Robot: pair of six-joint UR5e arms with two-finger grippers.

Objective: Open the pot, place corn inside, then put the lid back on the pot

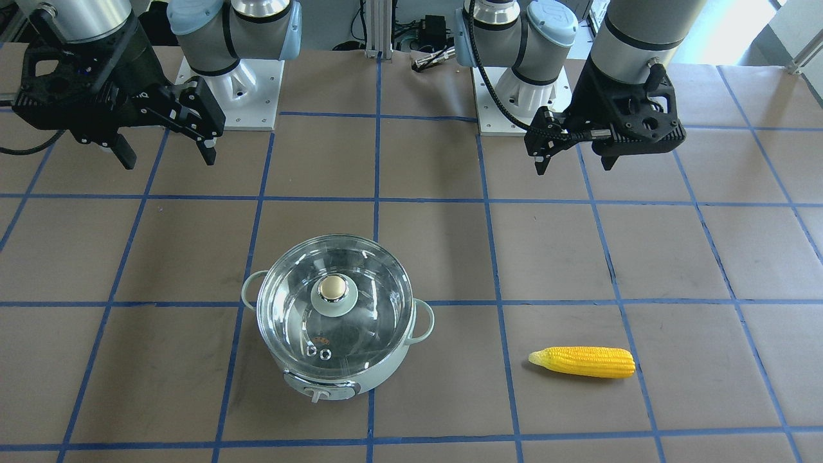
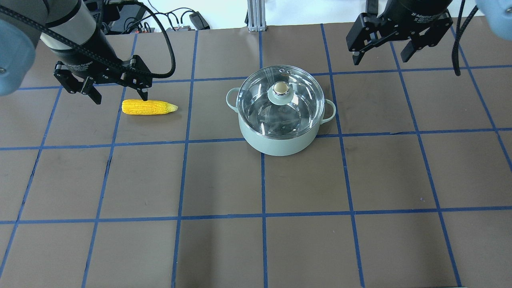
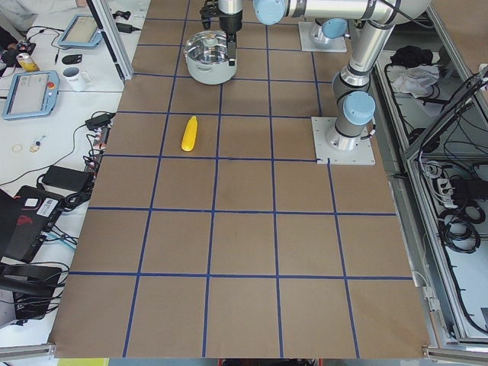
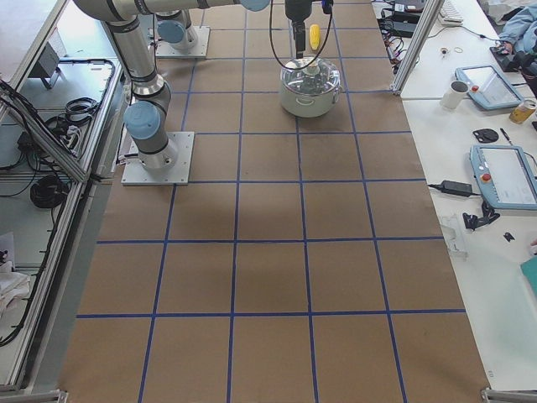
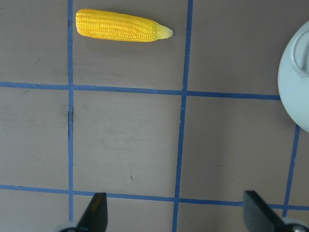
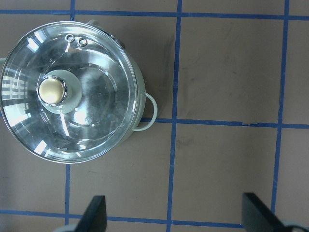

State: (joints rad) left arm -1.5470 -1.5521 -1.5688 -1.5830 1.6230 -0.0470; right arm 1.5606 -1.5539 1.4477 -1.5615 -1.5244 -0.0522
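The mint-green pot stands mid-table with its glass lid seated on it and the gold knob in the centre. It also shows in the front view and the right wrist view. The yellow corn lies flat on the table, apart from the pot, tip toward it; the left wrist view shows the corn too. My left gripper is open and empty, raised near the corn. My right gripper is open and empty, raised off to the pot's side.
The table is brown paper with a blue tape grid. The two arm bases stand at the robot's edge. A side bench holds tablets and a mug; cables lie beside it.
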